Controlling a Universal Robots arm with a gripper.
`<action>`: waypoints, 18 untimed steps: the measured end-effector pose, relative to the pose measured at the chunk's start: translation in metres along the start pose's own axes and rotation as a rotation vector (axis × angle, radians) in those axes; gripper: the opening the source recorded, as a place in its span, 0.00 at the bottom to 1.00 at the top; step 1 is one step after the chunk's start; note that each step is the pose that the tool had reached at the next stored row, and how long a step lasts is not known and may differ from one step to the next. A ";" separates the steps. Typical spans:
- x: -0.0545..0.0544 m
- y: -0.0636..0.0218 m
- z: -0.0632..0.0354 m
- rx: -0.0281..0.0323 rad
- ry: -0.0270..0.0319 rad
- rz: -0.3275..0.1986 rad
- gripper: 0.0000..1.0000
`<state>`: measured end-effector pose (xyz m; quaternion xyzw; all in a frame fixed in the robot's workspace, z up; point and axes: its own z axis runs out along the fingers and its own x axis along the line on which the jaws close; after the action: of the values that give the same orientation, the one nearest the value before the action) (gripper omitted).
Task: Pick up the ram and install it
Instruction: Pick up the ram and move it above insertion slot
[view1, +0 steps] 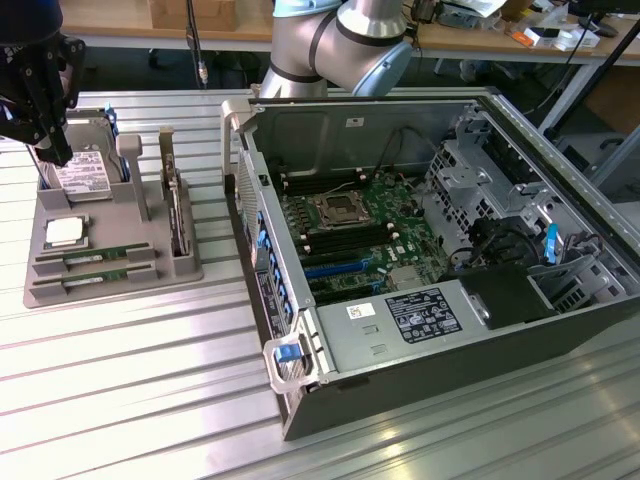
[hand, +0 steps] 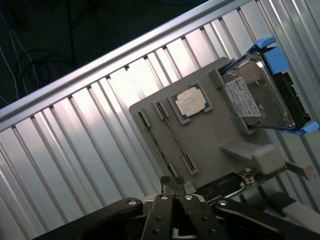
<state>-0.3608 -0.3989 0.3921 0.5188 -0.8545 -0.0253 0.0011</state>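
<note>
The ram (view1: 96, 257) sits in a long slot near the front edge of a grey tray (view1: 110, 292). It is a narrow green stick with small black chips, untouched, and a second stick (view1: 96, 279) of the same kind lies in the slot just in front of it. In the wrist view both are seen edge-on as thin lines (hand: 175, 137) running across the tray's pale surface (hand: 210, 135). Just behind the sticks a square silver processor (view1: 64, 232) rests in its own recess. Farther back a hard drive (view1: 84, 172) with a white label leans in a cradle, with blue plastic showing at its sides in the wrist view (hand: 257, 95). The gripper (view1: 58, 150) hangs high above the nearer part of the tray, apart from the ram. Its two fingers (hand: 166, 186) are pressed flat together with nothing between them. A card (view1: 178, 215) stands on edge along the tray's side toward the exterior view's right. Beside the tray on that side, an open computer case (view1: 300, 395) lies on the ribbed metal table (view1: 130, 380), exposing the motherboard (view1: 350, 230) with its socket, rows of dark slots and a labelled power supply (view1: 420, 315). Behind the case rises the grey arm (view1: 340, 40), and workbenches (view1: 470, 40) stand at the back.
</note>
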 end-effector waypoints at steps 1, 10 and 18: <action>0.000 0.0000 0.0000 -0.0001 0.0002 -0.004 0.11; 0.000 0.0000 0.0000 -0.0011 0.0019 -0.044 0.11; 0.000 0.0000 0.0000 -0.0019 0.0034 -0.076 0.11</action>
<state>-0.3608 -0.3989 0.3921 0.5508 -0.8343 -0.0252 0.0020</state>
